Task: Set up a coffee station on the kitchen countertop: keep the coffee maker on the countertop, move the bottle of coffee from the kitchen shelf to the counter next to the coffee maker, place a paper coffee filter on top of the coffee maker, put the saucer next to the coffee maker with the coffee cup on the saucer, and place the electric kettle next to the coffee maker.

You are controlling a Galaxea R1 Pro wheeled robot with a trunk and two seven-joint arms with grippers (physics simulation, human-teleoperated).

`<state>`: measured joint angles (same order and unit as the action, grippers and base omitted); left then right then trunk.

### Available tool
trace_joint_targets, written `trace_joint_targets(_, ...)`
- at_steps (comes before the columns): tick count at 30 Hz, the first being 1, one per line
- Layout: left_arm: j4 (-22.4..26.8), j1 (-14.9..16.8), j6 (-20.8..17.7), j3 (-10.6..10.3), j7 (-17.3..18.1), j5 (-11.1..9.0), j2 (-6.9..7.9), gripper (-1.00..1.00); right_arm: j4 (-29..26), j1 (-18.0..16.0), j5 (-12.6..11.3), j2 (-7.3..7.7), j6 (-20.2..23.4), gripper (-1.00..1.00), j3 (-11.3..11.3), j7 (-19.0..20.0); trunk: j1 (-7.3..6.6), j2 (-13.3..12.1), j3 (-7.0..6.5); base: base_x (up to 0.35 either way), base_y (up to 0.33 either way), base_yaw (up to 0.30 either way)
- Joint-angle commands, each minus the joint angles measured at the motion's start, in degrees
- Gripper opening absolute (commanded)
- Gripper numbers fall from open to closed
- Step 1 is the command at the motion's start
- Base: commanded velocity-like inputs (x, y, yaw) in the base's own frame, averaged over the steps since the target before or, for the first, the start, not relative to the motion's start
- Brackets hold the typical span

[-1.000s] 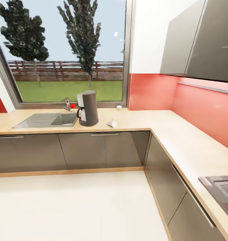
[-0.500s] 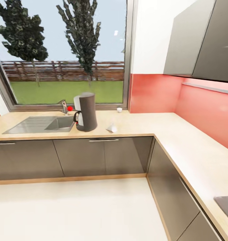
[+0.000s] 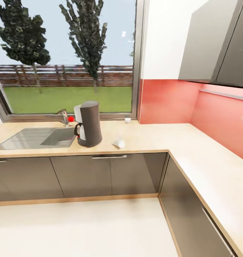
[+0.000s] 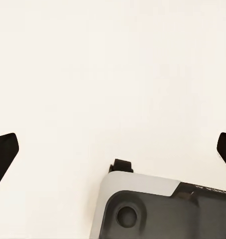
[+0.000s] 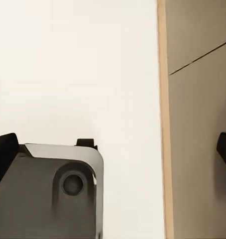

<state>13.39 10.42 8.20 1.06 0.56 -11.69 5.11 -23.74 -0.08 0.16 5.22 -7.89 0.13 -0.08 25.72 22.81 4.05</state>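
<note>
**Approach to the counter: hazards and legible markings**

On the head view, the coffee maker [image 3: 87, 124] stands upright on the countertop [image 3: 153, 137], just beside the sink [image 3: 35, 138] and in front of the window [image 3: 64, 57]. A small white crumpled item [image 3: 119, 143], possibly the paper filter, lies on the worktop near the machine, apart from it. A tiny white object [image 3: 127, 120], probably the cup, sits by the window sill; it is too small to confirm. A tap [image 3: 62, 115] with a red knob [image 3: 70, 119] stands behind the sink. Bottle, saucer and kettle cannot be located here. No brand or label can be read on the machine or the cabinets [image 3: 107, 171].

Risk, as a judgement: the machine stands close to the sink edge, so a careless reach for the filter could nudge it toward the basin. The light filter may slide or fold if pinched badly. The base could strike the cabinet fronts in the corner if it closes in too fast.

On the left wrist view, the left gripper [image 4: 113, 149] hangs over pale floor [image 4: 113, 59], fingertips [image 4: 3, 152] spread wide, grasping nothing. Faint writing on the grey robot base [image 4: 158, 209] is too small to read.

On the right wrist view, the right gripper [image 5: 113, 149] is likewise released and empty, above floor and a cabinet front with its wood plinth [image 5: 162, 99]. No writing is visible.
</note>
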Motion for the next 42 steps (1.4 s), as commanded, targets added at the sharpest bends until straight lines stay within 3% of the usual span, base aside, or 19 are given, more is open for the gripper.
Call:
trace_joint_targets(1,-0.03,0.04,0.15,0.09,0.06,-0.26,-0.01,1.0,-0.02,-0.01,0.01,-0.01,-0.11,1.0,0.02,-0.01,0.07,0.1,0.11,0.337,0.0,0.0)
trace_joint_targets(23,1.02,0.29,1.17,-0.32,0.09,0.34,-0.46,1.0,0.98,-0.02,0.08,-0.04,-0.03,1.0,0.13,0.42,0.07,0.1,0.11,0.316,0.0,0.0)
trace_joint_targets(26,3.81,0.87,2.57,-0.78,0.11,0.75,-1.38,1.0,1.39,-0.04,0.03,-0.08,-0.02,1.0,0.15,0.43,0.07,0.1,0.11,0.061,0.0,0.0)
trace_joint_targets(30,14.7,2.05,2.77,-1.75,-0.29,1.72,-3.14,1.0,1.61,-0.05,0.02,-0.21,-0.02,1.0,0.21,0.43,0.07,0.1,0.11,0.015,0.0,0.0)
trace_joint_targets(33,21.36,5.5,2.45,-1.92,-0.62,1.86,-4.93,1.0,1.64,-0.02,0.05,-1.32,-0.02,1.0,0.25,0.41,0.07,0.1,0.11,0.003,0.0,0.0)
trace_joint_targets(36,23.19,11.93,0.8,-1.95,-1.3,1.93,-7.96,1.0,1.66,-0.03,0.09,-2.55,-0.02,1.0,0.29,0.36,0.07,0.1,0.11,0.0,0.0,0.0)
trace_joint_targets(42,23.79,24.68,-8.61,-2.02,-8.06,2.02,-12.83,1.0,1.43,-0.08,0.09,-3.97,0.1,1.0,0.31,0.43,0.07,0.1,0.11,0.0,0.0,0.0)
